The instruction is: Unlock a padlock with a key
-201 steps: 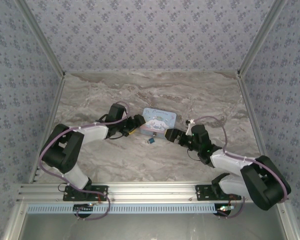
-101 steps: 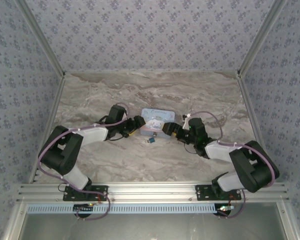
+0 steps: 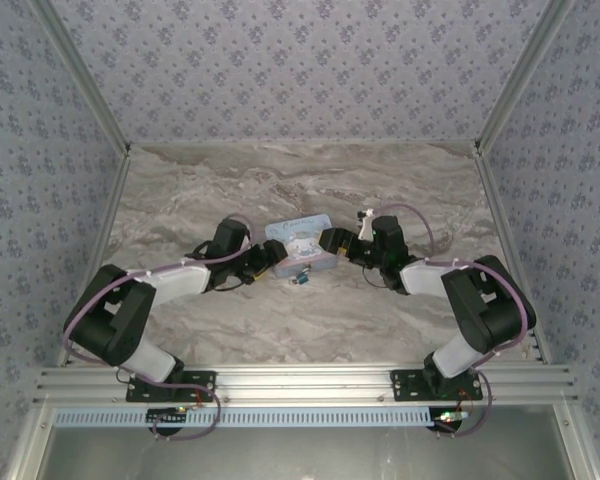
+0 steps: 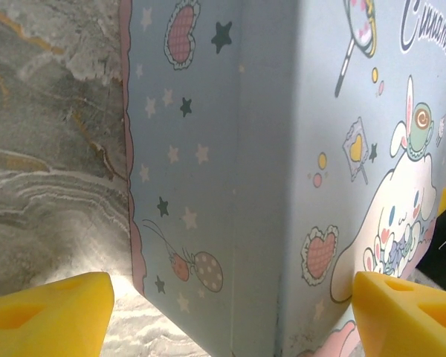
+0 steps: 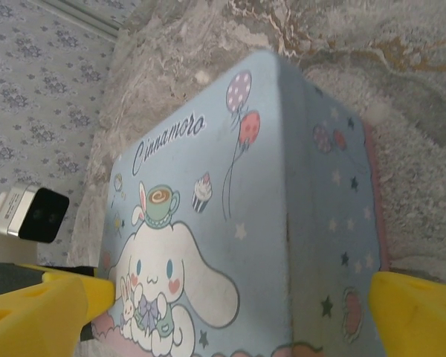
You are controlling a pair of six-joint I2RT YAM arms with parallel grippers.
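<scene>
The padlock (image 3: 302, 278), tiny and blue-teal, lies on the marble table (image 3: 410, 190) just beside the tin (image 3: 300, 244), off the tin's edge that faces the arm bases, and apart from both grippers. The tin is pale blue and square, its lid printed with a white cartoon dog, balloons and stars. The left gripper (image 3: 271, 258) sits low at the tin's left corner with its jaws standing wide apart. In the left wrist view its yellow fingertips (image 4: 46, 312) flank the tin, one in front of the lid and one by the base, where a sliver of marble shows between it and the tin's wall; it has hold of nothing. The right gripper (image 3: 330, 242) is at the tin's right corner, also spread wide, and in the right wrist view its yellow fingertips (image 5: 420, 316) stand on either side of the tin's corner. Whether any pad touches the tin cannot be told. Patterned walls (image 3: 280, 70) rise behind the tin and on both its sides.
</scene>
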